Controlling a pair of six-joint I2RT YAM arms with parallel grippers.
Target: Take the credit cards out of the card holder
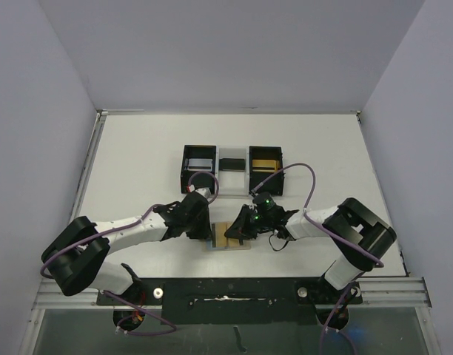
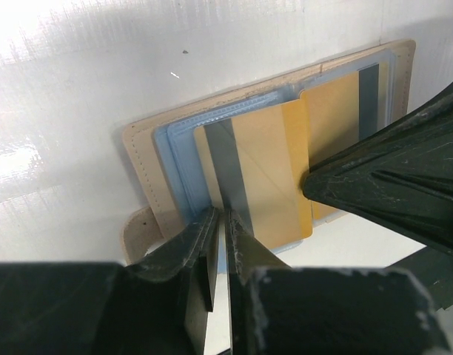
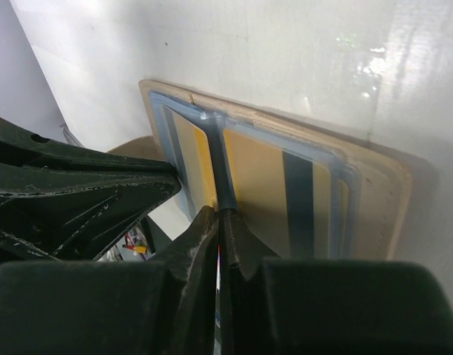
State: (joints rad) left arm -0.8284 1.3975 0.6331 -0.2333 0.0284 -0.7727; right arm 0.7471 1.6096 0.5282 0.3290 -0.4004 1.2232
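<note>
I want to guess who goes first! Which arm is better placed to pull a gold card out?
Probably right: the right fingers are closed at the inner edge of a gold card in the card holder. The left fingers sit shut on the holder, likely just steadying it.

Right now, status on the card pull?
Right claw shut at gold card's inner edge; card not yet free. Left claw shut, tip on card holder. No obstruction seen.
</note>
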